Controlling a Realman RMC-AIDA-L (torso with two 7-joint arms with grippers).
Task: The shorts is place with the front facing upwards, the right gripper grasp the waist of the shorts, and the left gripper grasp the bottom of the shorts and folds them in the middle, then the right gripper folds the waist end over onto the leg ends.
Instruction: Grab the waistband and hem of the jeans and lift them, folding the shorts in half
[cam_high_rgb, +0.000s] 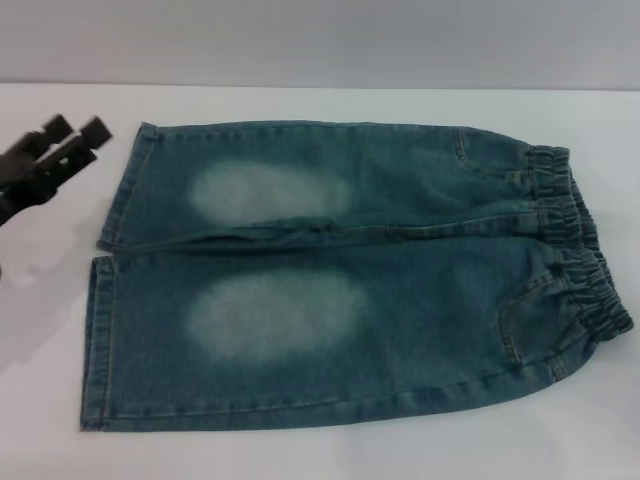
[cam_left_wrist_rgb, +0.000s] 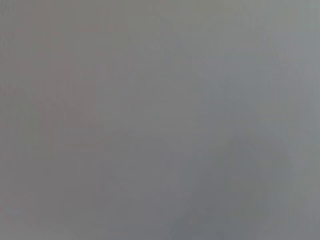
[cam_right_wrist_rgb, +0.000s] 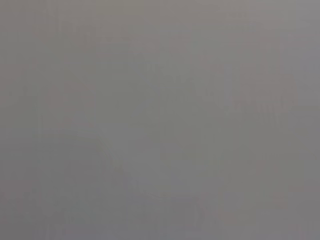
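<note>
Denim shorts (cam_high_rgb: 340, 280) are lying flat on the white table (cam_high_rgb: 320, 455), waist (cam_high_rgb: 580, 260) rightward; the left gripper (cam_high_rgb: 75, 135) is hovering beside the hems (cam_high_rgb: 105, 300), fingers parted, holding nothing. Right gripper isn't showing.

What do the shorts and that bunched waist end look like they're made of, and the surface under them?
The shorts look like blue-green denim, judging by the stitched seams and a faded pale oval on each leg. The waist appears to be the same denim gathered over elastic, given its ruffles. The table is smooth, matte white; its material can't be told.

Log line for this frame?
phase: pre-grasp | shorts: flat, unfolded, waist right, hems left | left tool: open, beside hems, apart | right tool: not visible
</note>
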